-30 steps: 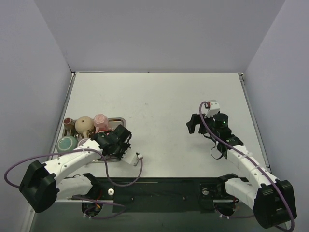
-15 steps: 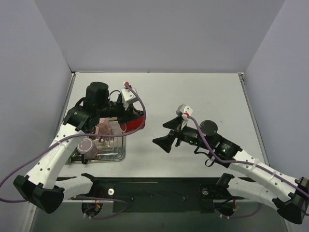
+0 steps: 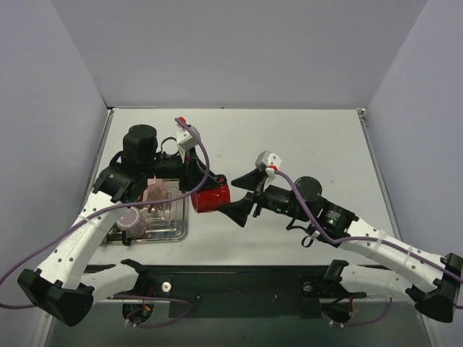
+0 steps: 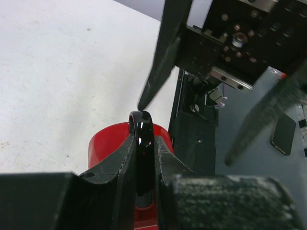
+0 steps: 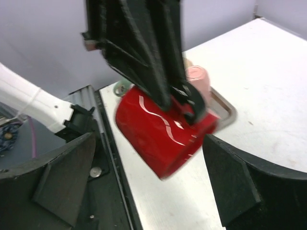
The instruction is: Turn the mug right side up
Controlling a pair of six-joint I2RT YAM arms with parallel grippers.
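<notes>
- just past the tray's right rim, left of the bench's middle and toward its near edge, the red mug hangs in the air, tipped on its side rather than upright.
- the left gripper has its jaws closed on the mug's handle; the left wrist view shows the dark loop pinched between them.
- a second ago this arm was down in the tray near the bench's near left corner. it has since lifted the mug out and carried it rightward, leaving a pink cup and a mauve cup behind.
- the right gripper has swung in from the right side of the bench and now faces the mug. its jaws are open wide, one on each side of the body, touching nothing that i can see.
- this looks like a handover in the air: the mug is free to turn, but it is not yet right side up or set down.
- the next move likely calls for the right jaws to close on the body before the left lets go; the glossy round wall could slip.
</notes>
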